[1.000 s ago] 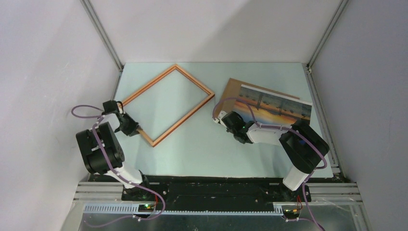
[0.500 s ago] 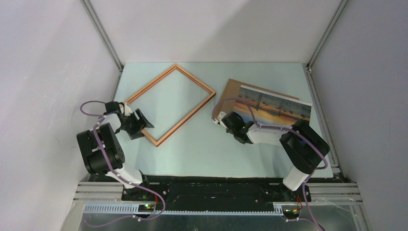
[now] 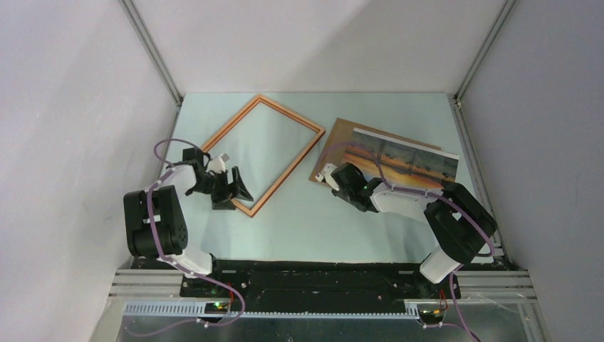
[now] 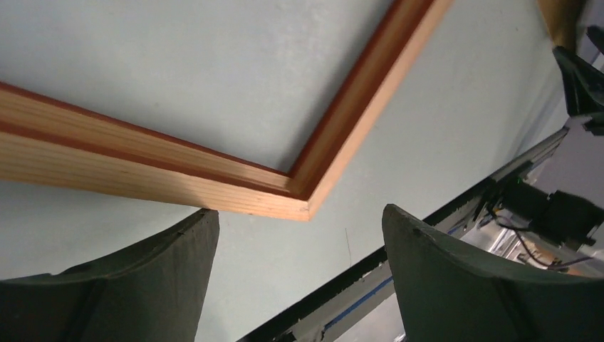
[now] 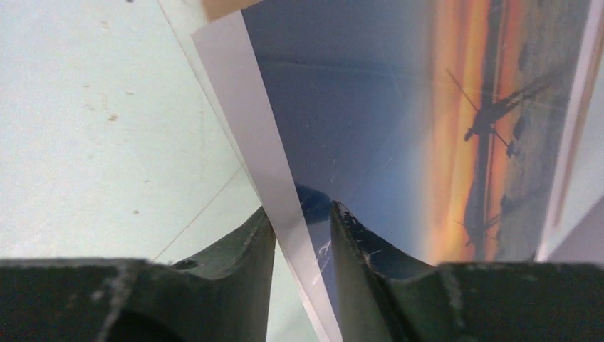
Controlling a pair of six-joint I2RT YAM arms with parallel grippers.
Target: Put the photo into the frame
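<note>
Now the frame (image 3: 285, 171) lies long axis diagonal, left tool (image 3: 233, 194) released; right tool (image 5: 303, 210) straddles the photo (image 3: 409, 160), grip unclear.

Middle lane: bare table (image 3: 306, 214) from 6 to 12 o'clock, between frame (image 3: 286, 172) and photo (image 3: 409, 158), unobstructed.
10 o'clock: frame's rails, low; left gripper (image 3: 237, 199) spread wide at its near corner.
2 o'clock: photo atop backing board (image 3: 342, 132); right gripper (image 3: 329, 173) straddles the photo's near edge.
6 o'clock: black base rail (image 3: 313, 281) carrying both arm bases.
Edges: walls (image 3: 85, 107) close off 9, 12, 3 o'clock.
</note>
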